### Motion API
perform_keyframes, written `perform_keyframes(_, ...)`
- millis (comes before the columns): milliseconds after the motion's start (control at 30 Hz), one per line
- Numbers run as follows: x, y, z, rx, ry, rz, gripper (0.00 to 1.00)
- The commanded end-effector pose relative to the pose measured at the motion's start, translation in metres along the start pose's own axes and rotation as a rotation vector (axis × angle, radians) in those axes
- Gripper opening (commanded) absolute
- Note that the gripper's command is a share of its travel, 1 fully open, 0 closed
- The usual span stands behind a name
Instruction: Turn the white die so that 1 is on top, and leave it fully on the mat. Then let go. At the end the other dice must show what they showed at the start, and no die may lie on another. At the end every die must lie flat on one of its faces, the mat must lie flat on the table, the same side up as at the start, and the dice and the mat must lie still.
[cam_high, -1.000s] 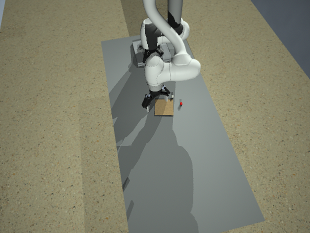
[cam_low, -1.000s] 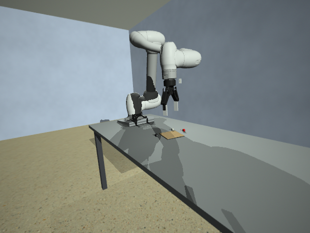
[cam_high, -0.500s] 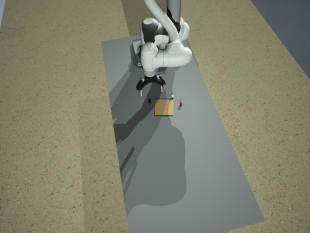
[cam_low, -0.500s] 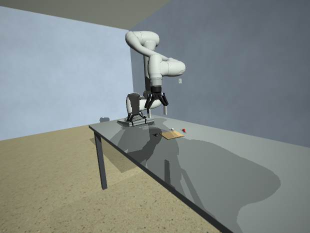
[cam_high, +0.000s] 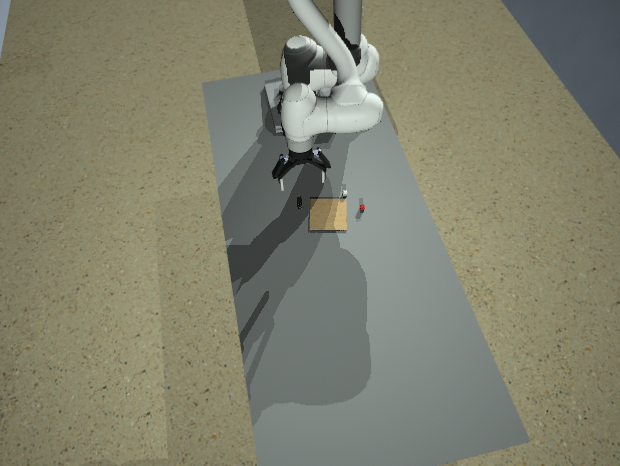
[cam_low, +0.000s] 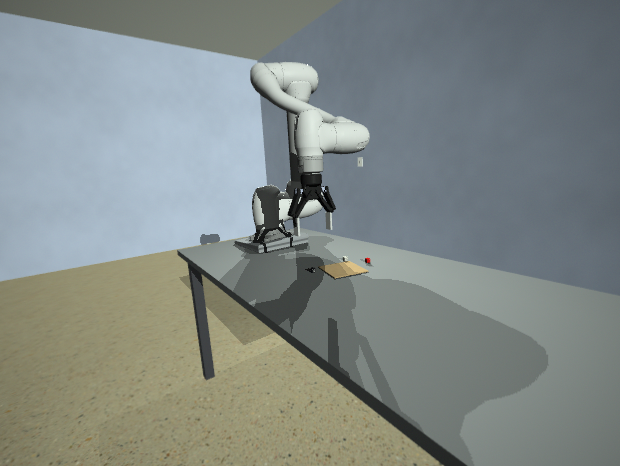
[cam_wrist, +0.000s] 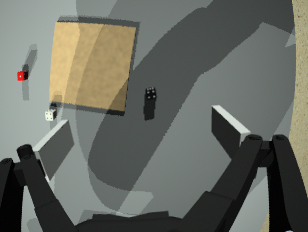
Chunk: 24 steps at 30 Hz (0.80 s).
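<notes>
The small white die lies on the grey table just off the far right corner of the tan mat; it also shows in the wrist view and in the side view. Its top face is too small to read. The mat lies flat. A black die lies left of the mat. A red die lies right of the mat. My gripper is open and empty, high above the table, behind the mat towards the arm's base.
The arm's base plate stands on the far end of the long grey table. The table's left edge drops to a sandy floor. Broad shadows of the arm fall across the table.
</notes>
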<state>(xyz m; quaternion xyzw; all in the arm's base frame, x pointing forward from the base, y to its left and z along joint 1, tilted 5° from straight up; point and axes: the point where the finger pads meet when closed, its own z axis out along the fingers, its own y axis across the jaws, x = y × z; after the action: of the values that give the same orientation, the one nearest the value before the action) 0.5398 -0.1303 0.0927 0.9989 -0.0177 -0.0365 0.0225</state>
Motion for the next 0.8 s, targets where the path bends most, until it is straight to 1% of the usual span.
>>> perform_keyframes(0, 0.000, 0.000, 0.003, 0.000, 0.000, 0.000, 1.00)
perform_keyframes(133, 0.000, 0.000, 0.023, 0.000, 0.000, 0.000, 1.00)
perform_keyframes(400, 0.000, 0.000, 0.080, 0.000, 0.000, 0.000, 1.00)
perform_keyframes(467, 0.000, 0.000, 0.080, 0.000, 0.000, 0.000, 1.00)
perform_keyframes(533, 0.000, 0.000, 0.090, 0.000, 0.000, 0.000, 1.00)
perform_keyframes(633, 0.000, 0.000, 0.097, 0.000, 0.000, 0.000, 1.00)
perform_keyframes(767, 0.000, 0.000, 0.099, 0.000, 0.000, 0.000, 1.00)
